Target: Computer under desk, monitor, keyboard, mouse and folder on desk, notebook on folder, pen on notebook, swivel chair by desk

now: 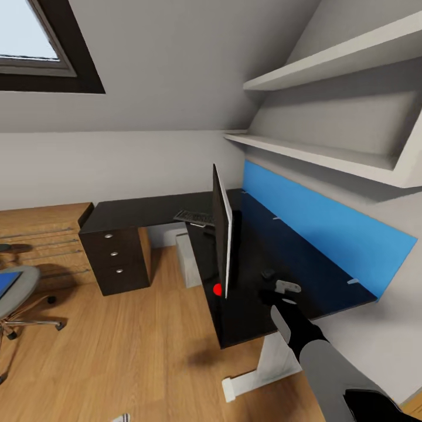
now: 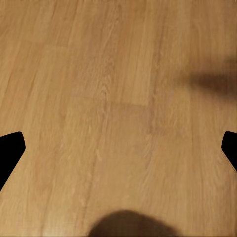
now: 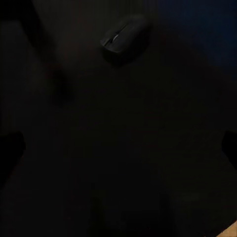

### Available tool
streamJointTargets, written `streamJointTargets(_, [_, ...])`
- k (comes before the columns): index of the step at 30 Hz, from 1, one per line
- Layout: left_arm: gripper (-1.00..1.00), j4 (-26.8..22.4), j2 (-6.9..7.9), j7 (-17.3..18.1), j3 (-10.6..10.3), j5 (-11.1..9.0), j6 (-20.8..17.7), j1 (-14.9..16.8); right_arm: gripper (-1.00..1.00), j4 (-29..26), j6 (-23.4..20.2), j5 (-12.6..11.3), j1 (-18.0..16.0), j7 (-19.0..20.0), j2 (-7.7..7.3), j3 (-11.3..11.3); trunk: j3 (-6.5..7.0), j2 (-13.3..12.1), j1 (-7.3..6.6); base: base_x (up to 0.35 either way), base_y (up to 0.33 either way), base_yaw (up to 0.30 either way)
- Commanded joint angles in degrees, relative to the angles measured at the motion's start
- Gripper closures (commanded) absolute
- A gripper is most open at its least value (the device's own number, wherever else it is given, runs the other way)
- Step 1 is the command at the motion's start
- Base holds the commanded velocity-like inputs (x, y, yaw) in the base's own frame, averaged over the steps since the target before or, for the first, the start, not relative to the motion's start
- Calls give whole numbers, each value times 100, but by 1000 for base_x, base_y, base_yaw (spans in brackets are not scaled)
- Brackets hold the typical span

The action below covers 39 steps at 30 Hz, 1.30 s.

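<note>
The desk (image 1: 293,258) is a long black L-shaped one with a blue back panel (image 1: 328,225), and it takes the middle and right part of the head view. On its top the monitor (image 1: 223,237) stands upright and is seen almost edge-on. The keyboard (image 1: 195,217) lies on the desk just beyond the monitor, at about 11 o'clock from it. The mouse (image 1: 268,273) is on the desk at about 4 o'clock from the monitor, close to the front part of the top, and apart from the keyboard. Under the desk, a light grey box that seems to be the computer (image 1: 189,261) stands on the wooden floor (image 1: 117,351), beside the black drawers (image 1: 117,258) with silver knobs.

The right gripper (image 1: 285,293) hangs over the desk, just at 5 o'clock from the mouse. In the right wrist view the mouse (image 3: 123,39) is ahead of the fingers, not between them; the jaws are wide apart and hold nothing.

The left gripper (image 2: 118,153) looks down at the bare floor with its fingertips far apart, also empty.

At the left edge of the head view, at 9 o'clock, the swivel chair (image 1: 17,299) stands well apart from the desk, and the blue folder (image 1: 8,286) lies on its seat.
</note>
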<state>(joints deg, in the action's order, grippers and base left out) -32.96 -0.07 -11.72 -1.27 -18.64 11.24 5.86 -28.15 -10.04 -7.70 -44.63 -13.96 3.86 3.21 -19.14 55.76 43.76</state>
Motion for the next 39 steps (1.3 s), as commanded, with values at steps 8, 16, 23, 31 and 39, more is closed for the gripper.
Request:
streamJointTargets(8, [-100,0,1,-23,-14,-34,19,3,-100,53,107,-38,-8,-46,-206,19,-7,4,4,322,-48,0])
streamJointTargets(16, [-100,0,5,-23,-14,-34,23,3,-100,63,108,-48,-11,-160,-335,22,-7,4,4,252,-45,0])
streamJointTargets(23, [-100,0,7,-21,-14,-34,32,3,-100,64,108,-55,-11,-168,-366,22,-7,4,4,288,-4,0])
streamJointTargets(31, [-100,0,7,-20,-14,-34,28,3,-100,64,115,-56,-11,-169,-368,22,-7,4,4,283,0,0])
streamJointTargets(39, [-100,0,7,-20,-14,-34,28,3,-100,64,101,-93,-11,-169,-375,57,-7,4,4,50,0,0])
